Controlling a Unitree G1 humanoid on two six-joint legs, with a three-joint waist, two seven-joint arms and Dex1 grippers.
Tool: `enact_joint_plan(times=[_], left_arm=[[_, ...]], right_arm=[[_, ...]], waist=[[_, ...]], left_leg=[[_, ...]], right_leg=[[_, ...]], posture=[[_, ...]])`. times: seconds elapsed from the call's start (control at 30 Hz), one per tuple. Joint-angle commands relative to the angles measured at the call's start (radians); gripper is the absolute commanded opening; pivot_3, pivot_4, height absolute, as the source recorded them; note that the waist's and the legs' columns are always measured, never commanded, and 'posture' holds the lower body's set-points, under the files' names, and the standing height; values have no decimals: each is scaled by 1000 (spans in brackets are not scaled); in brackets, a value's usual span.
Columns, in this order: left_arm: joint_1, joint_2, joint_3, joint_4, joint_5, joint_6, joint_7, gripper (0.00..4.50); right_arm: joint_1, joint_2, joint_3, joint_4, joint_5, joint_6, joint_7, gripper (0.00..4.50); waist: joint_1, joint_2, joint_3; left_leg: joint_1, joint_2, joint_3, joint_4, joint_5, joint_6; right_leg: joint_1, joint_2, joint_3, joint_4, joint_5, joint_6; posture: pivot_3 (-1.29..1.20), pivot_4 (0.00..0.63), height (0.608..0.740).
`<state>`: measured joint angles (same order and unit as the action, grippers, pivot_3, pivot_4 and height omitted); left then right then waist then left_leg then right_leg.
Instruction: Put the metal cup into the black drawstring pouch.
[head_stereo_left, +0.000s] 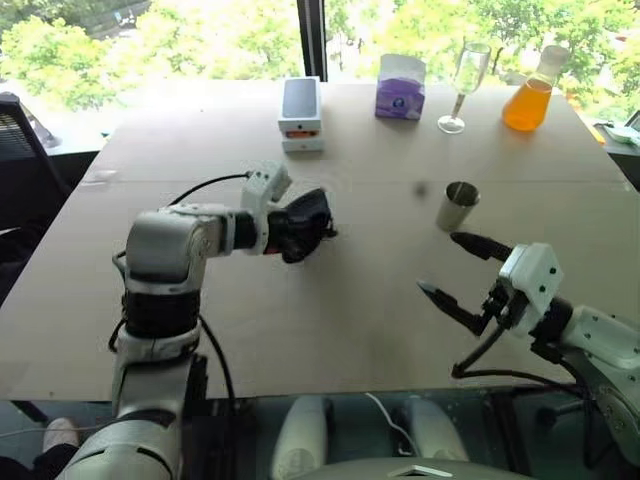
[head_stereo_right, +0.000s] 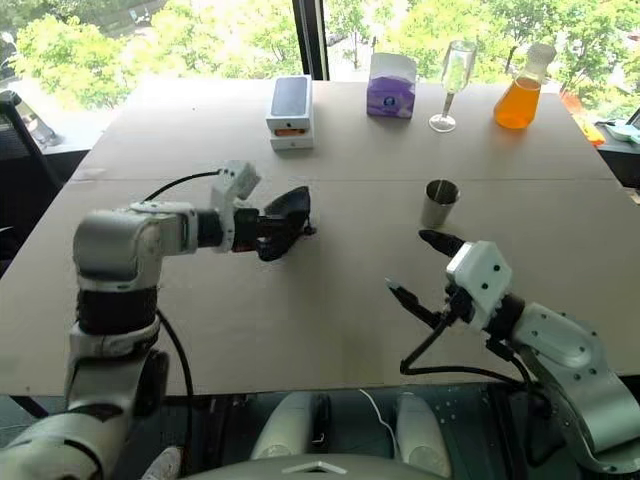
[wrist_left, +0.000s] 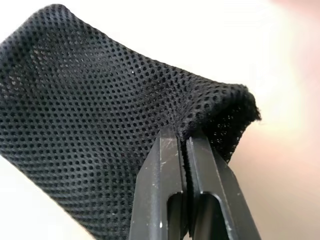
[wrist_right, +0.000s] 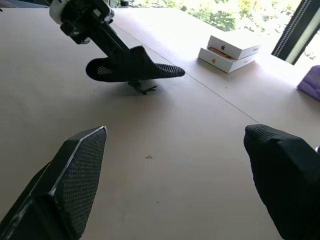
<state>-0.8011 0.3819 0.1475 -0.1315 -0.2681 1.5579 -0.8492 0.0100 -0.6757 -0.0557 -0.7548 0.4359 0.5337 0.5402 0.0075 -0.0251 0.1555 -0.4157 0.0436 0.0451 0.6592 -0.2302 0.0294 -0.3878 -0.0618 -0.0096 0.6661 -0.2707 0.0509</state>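
Observation:
The black drawstring pouch (head_stereo_left: 308, 222) is a mesh fabric bag held just over the middle of the table, with a bit of cord (wrist_right: 144, 88) dangling under it. My left gripper (wrist_left: 181, 134) is shut on the pouch's edge, fabric pinched between its fingers. The metal cup (head_stereo_left: 459, 205) stands upright on the table to the right of the pouch, mouth up. My right gripper (head_stereo_left: 438, 262) is open and holds nothing. It hovers nearer to me than the cup, one fingertip (head_stereo_left: 462, 240) a short way from the cup's base.
Along the far edge stand a white phone box (head_stereo_left: 300, 113), a purple tissue box (head_stereo_left: 401, 87), a clear wine glass (head_stereo_left: 467, 85) and a flask of orange liquid (head_stereo_left: 529, 97). The brown table (head_stereo_left: 340, 320) lies bare between the pouch and the near edge.

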Motion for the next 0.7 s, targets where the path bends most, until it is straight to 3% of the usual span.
enact_joint_plan(times=[0.03, 0.27, 0.37, 0.7], left_arm=[[-31, -111, 41, 112, -47, 57, 101, 49], [-60, -257, -24, 339, -9, -59, 267, 49], [-95, -305, 6, 445, -21, -127, 316, 49], [-111, -318, 44, 403, -85, -98, 381, 49]], right_arm=[[-142, -88, -13, 5, -57, 169, -52, 4500], [-443, -172, 95, 234, -82, 247, 66, 4500], [-554, -186, 176, 324, -130, 241, 122, 4500], [-745, -152, 342, 624, -284, 171, 242, 4500]], waist=[[-5, -1, 0], [-11, 0, 2], [-11, 0, 2], [-14, 0, 2]], left_leg=[[0, -1, 0, 0, 0, 0], [-1, -1, -1, -1, 0, 0], [-2, -1, 0, -3, 0, 0], [-12, -3, 0, -3, 3, -4]], right_leg=[[0, 0, 1, 0, 1, -1], [-1, 0, 1, 0, 2, -3], [-2, 0, 1, -2, 2, -3], [-12, -2, 1, -2, 2, -2]], posture=[[0, 150, 740], [0, 150, 740], [0, 150, 740], [0, 150, 740]])
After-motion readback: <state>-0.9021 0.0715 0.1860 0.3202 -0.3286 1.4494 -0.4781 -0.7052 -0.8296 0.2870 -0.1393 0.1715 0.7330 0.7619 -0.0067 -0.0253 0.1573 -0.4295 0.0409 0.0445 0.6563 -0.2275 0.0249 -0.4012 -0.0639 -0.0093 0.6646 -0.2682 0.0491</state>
